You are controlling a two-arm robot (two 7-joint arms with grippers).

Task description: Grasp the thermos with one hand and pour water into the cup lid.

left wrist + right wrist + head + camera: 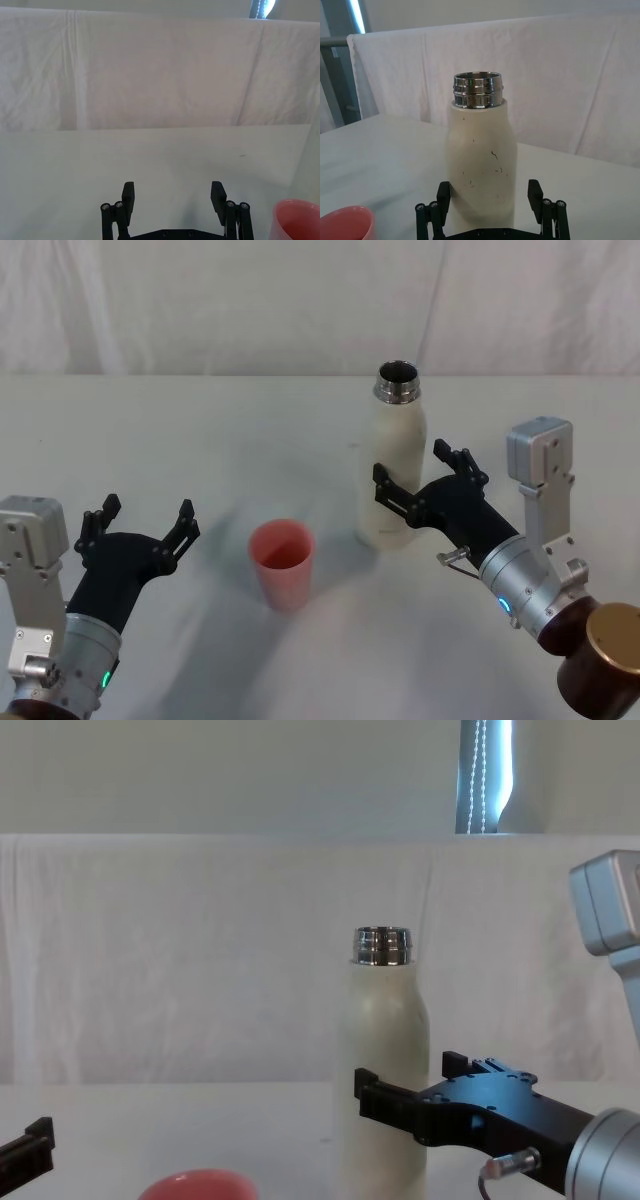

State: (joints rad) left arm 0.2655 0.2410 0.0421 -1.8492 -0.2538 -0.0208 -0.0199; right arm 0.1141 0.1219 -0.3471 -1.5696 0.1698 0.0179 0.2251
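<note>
The thermos [397, 455] stands upright and uncapped on the table, cream-white with dark specks and a shiny steel neck. My right gripper [412, 465] is open around its lower body, one finger on each side; in the right wrist view the thermos [480, 160] sits between the fingers of the gripper [489, 192] with small gaps showing. The pink-red cup lid [283, 562] stands open side up to the left of the thermos and nearer to me. My left gripper [143, 515] rests open left of the cup lid, holding nothing.
A white cloth hangs as a backdrop [200, 950] behind the table. In the left wrist view the cup lid [297, 220] sits beside the open left gripper [173, 192].
</note>
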